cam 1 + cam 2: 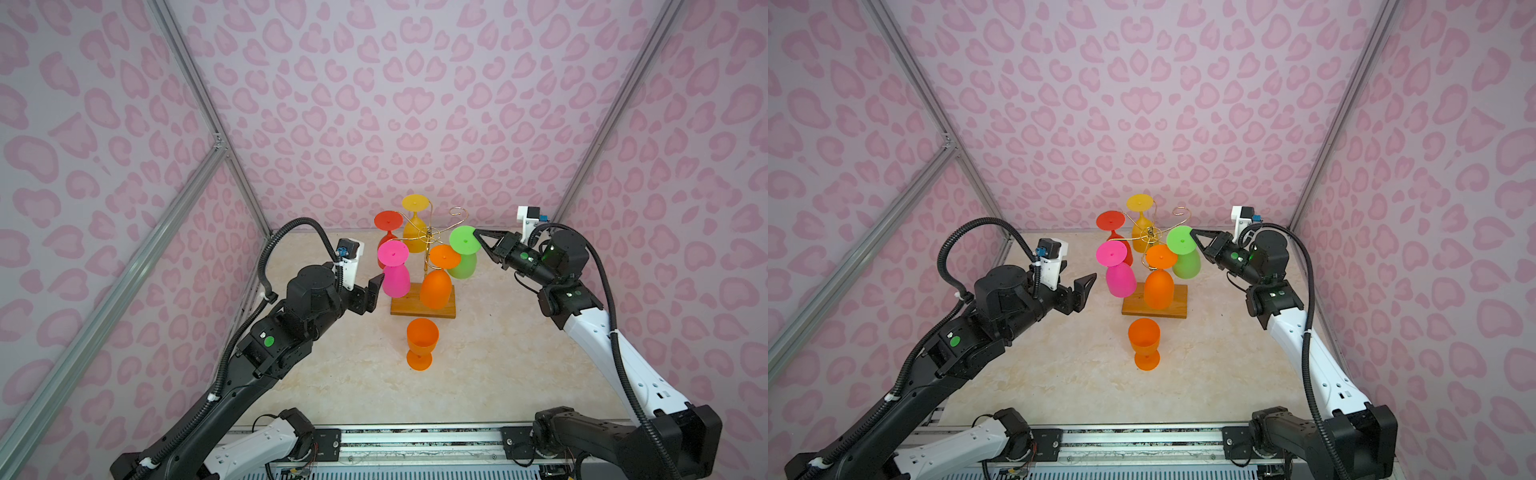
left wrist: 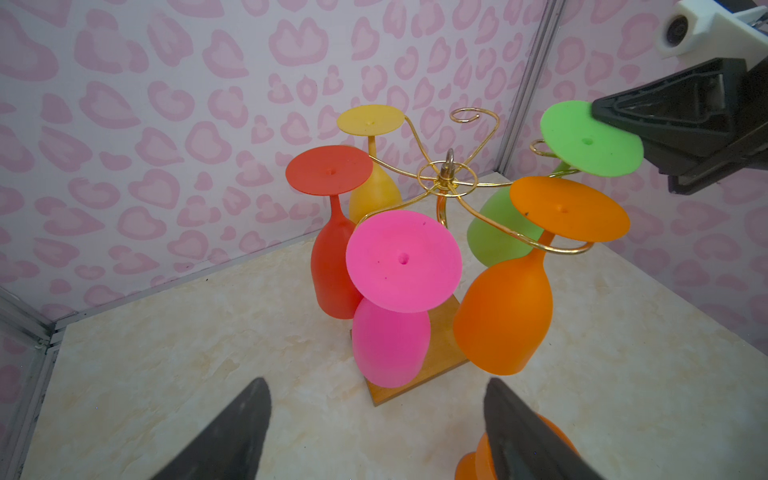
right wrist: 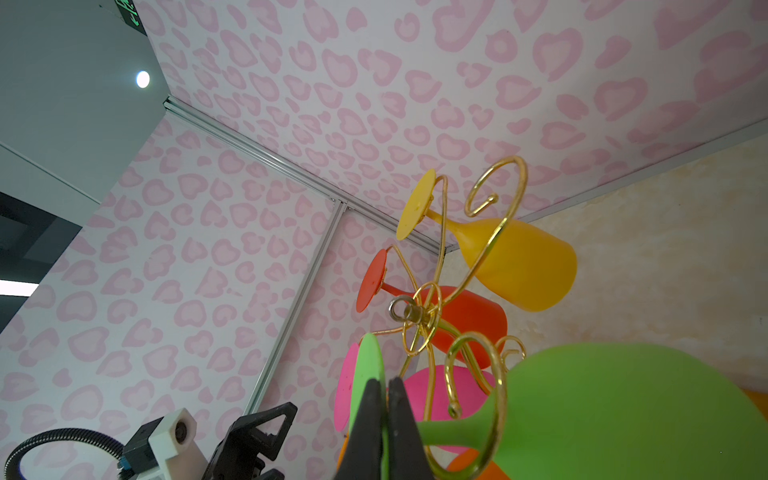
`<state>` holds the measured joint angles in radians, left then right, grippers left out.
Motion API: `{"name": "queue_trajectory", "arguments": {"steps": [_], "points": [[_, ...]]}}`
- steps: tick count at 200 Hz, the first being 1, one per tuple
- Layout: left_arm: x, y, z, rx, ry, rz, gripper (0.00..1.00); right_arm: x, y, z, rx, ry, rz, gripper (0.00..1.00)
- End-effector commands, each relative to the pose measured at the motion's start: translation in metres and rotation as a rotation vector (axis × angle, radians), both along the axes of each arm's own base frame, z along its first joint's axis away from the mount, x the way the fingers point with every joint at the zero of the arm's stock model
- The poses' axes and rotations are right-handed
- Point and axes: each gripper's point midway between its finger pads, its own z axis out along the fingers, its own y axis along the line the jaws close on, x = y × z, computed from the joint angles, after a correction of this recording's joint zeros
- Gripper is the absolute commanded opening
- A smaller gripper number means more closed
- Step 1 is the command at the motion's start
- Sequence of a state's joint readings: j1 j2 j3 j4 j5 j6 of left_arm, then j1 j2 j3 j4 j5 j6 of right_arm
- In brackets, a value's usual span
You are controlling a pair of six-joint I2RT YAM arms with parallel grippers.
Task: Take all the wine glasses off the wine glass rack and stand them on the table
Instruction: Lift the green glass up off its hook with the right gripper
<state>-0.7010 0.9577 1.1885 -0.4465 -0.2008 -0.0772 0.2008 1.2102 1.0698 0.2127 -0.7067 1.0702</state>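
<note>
The wine glass rack [image 1: 430, 239] [image 1: 1150, 239] [image 2: 446, 180] [image 3: 415, 316] is gold wire on a wooden base [image 1: 451, 309]. Several coloured glasses hang upside down from it. My right gripper [image 1: 477, 232] [image 1: 1192, 232] [image 2: 598, 110] [image 3: 385, 380] is shut on the rim of the foot of the green wine glass [image 1: 464, 266] [image 1: 1185, 262] [image 2: 582, 141] [image 3: 623, 415]. That glass's stem runs through a curled arm. My left gripper [image 1: 1088, 291] [image 2: 376, 386] is open and holds nothing, just left of the hanging pink glass [image 1: 395, 282] [image 2: 390, 345].
An orange glass [image 1: 422, 338] [image 1: 1144, 336] [image 2: 478, 457] stands upright on the table in front of the base. Yellow [image 1: 415, 232], red [image 1: 388, 220] and orange [image 1: 435, 289] glasses also hang on the rack. Pink patterned walls enclose the table on three sides.
</note>
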Motion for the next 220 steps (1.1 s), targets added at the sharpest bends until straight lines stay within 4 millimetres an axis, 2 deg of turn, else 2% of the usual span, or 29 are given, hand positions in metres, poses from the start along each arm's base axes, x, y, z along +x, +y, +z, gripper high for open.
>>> {"name": "queue_trajectory", "arguments": {"steps": [1,86,124,175,202,220], "points": [[0.000,-0.003,0.006,-0.023,-0.017,-0.011,0.83,0.006,0.003,0.006,-0.008,-0.035,-0.002,0.00],[-0.003,-0.004,0.004,-0.024,-0.010,-0.027,0.91,0.037,0.014,0.005,-0.043,-0.033,-0.006,0.00],[-0.003,-0.003,0.004,-0.026,-0.009,-0.027,0.92,0.047,0.007,0.010,-0.045,-0.050,-0.041,0.00],[-0.005,-0.003,0.004,-0.034,-0.010,-0.033,0.93,0.054,-0.020,0.011,-0.041,-0.050,-0.105,0.00],[-0.006,-0.005,0.005,-0.056,-0.011,-0.037,0.94,0.048,-0.043,0.015,-0.030,-0.059,-0.151,0.00],[-0.009,-0.016,0.014,-0.125,-0.013,-0.088,0.93,0.041,-0.059,0.021,-0.026,-0.075,-0.190,0.00]]}}
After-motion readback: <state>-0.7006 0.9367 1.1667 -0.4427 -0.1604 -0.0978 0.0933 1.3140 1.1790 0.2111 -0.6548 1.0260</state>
